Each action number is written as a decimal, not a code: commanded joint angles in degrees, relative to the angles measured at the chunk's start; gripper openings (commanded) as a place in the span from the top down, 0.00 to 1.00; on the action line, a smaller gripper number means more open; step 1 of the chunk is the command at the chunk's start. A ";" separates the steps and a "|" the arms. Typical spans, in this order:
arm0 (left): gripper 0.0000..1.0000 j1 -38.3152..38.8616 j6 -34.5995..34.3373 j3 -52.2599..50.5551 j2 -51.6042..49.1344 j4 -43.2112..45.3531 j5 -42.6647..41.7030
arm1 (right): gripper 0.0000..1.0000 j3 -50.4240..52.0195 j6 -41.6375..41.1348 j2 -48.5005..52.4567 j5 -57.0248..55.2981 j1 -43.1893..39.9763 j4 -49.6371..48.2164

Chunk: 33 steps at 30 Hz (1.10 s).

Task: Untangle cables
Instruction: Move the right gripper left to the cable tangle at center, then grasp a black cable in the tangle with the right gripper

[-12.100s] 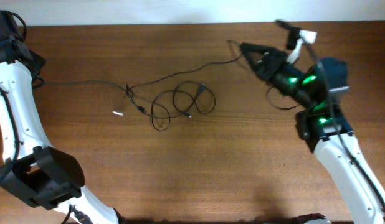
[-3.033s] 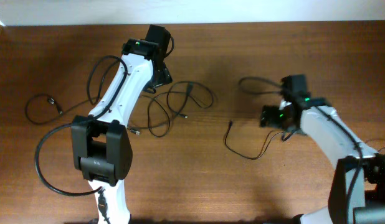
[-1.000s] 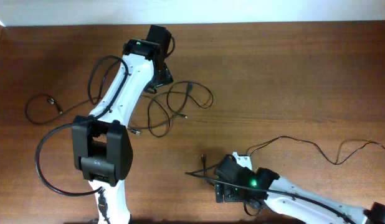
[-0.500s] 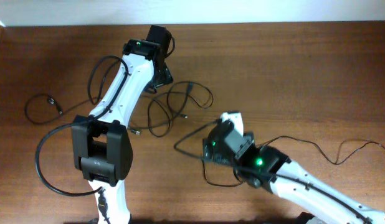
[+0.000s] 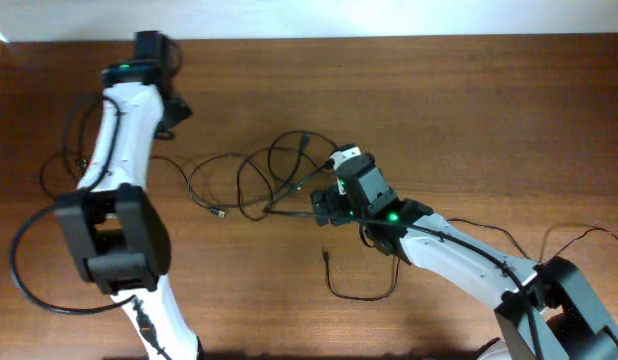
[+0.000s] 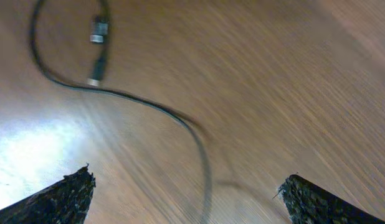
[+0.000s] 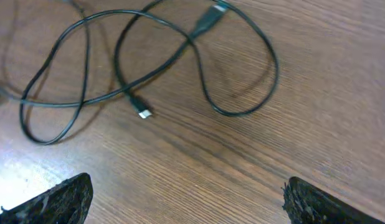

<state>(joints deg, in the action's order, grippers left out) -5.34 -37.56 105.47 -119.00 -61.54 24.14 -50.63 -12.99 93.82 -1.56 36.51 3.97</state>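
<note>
Where the cables (image 5: 274, 165) lie: tangled in loose loops mid-bench (image 5: 469, 110), with one small plug (image 7: 142, 113) resting bare on the wood.
Loose cable (image 5: 361, 292): apart from the tangle, curled nearer the arms' bases, under the right arm.
Right pincer (image 5: 321, 203): jaws spread wide with nothing between them, just beside the tangle's right edge.
Left pincer (image 6: 189, 199): also wide and empty, over a single cord (image 6: 149, 106) toward the bench's far left; that view is blurred.
</note>
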 commanded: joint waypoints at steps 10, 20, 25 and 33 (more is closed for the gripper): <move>0.01 -5.44 -0.55 -0.22 1.40 -1.29 -0.98 | 0.01 -0.83 7.30 0.22 3.15 1.79 -7.28; 0.01 -5.42 -0.55 -0.24 1.40 -1.29 -0.98 | 0.01 -0.81 4.94 0.37 0.98 1.73 -3.28; 0.01 -5.44 -0.55 -0.22 1.40 -1.29 -0.98 | 0.01 -0.81 5.70 0.46 0.59 1.66 -3.63; 0.01 -5.42 -0.55 -0.24 1.40 -1.27 -0.98 | 0.13 -5.49 9.42 11.26 -0.35 1.68 -11.72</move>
<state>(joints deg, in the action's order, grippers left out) -10.63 -37.56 105.47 -119.00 -62.76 22.94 -52.45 -5.17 101.73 -1.45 37.87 -7.46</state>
